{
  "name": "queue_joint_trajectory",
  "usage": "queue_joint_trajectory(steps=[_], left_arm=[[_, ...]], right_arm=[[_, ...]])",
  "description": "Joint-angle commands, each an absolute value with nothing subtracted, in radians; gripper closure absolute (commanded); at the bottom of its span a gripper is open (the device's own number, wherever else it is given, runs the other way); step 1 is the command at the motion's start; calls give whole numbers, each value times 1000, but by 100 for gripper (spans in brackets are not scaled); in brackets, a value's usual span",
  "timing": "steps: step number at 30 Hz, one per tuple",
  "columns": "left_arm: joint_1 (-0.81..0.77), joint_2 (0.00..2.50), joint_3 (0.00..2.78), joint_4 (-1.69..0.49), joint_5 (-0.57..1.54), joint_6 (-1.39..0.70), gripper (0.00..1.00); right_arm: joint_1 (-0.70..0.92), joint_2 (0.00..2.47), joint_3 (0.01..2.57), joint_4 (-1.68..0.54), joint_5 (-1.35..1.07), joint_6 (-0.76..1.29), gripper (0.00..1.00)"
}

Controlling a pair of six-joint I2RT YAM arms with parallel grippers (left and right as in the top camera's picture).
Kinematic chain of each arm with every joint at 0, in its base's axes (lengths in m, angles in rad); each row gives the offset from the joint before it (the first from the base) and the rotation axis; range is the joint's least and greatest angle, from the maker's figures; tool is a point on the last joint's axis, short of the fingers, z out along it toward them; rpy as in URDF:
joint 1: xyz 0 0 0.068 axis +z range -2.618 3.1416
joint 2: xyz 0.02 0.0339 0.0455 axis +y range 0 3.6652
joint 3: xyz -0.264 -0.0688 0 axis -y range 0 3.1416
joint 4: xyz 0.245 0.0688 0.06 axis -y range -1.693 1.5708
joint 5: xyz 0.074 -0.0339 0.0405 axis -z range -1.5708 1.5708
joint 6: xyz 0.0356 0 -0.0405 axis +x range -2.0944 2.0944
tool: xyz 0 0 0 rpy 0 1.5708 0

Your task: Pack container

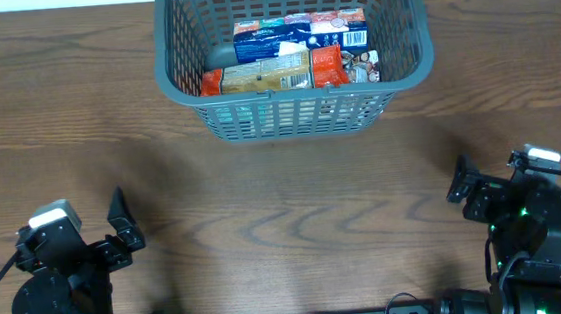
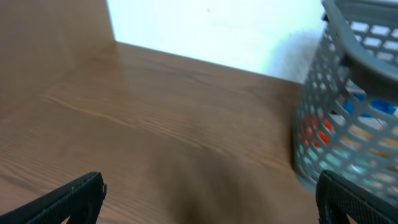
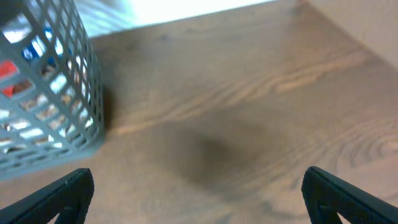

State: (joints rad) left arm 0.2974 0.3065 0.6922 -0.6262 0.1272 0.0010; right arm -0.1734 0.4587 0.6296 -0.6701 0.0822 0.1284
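Left hand [image 1: 121, 222] and right hand [image 1: 461, 185] are moving at the near edge of the tabletop [image 1: 294, 206], one toward each corner. Both are gaping wide and carrying nothing, and each wrist view is showing only bare wood between the jaws. Container [image 1: 297, 116] is standing upright at the far edge, roughly centred and well apart from both hands. Inside it a blue pack [image 1: 296, 33] is lying toward the back and a tan-and-orange pack [image 1: 269, 75] is lying right against it on the near side. Something grey [image 1: 220, 56] is sitting at the inner left, can't tell what. No loose pack is showing on the tabletop in any view. My read: packing is looking done or close to it, and the arms are still moving rather than parked. If another item is coming, it's lying out of frame. In that case the next move is calling for locating it first, gripping it, then making a long forward reach and coming down from above so the load is clearing the thick rim [image 1: 296, 93] before release. Otherwise nothing is needing a grasp.
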Motion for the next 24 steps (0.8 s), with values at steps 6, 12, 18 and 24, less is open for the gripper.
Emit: queue_joint_trajectory(steps=[6,12,18,24], left_arm=[[256,303,681,-617,250,28,0],[143,303,662,-620,349,75,0],[61,303,662,-611,379,100,0],[28,303,662,-591,423,138,0]], right_arm=[[-161,455,617,-722,110,232,1],[-161,454,617,-720,132,232,1],[-161,454,617,-711,159,231,1],[-161,454,617,-691,176,218,1]])
